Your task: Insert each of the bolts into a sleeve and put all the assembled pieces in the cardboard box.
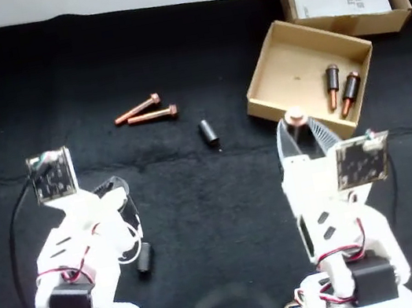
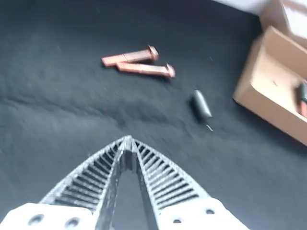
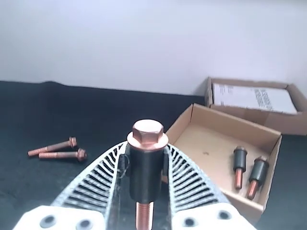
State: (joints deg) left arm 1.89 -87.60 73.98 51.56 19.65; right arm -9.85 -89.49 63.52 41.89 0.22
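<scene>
**Right gripper loaded; left gripper shut, empty**

The right gripper (image 3: pixel 146 152) clamps an assembled bolt-and-sleeve (image 3: pixel 145 175), head at the fingertips, just beside the cardboard box (image 1: pixel 286 64). The left gripper (image 2: pixel 127 143) is closed on nothing above the black surface (image 1: pixel 214 200). Two assembled pieces (image 1: pixel 332 80) lie in the box. Two bolts (image 1: pixel 153 115) and two loose sleeves (image 1: pixel 208 132) lie on the surface, with a white wall behind.
</scene>
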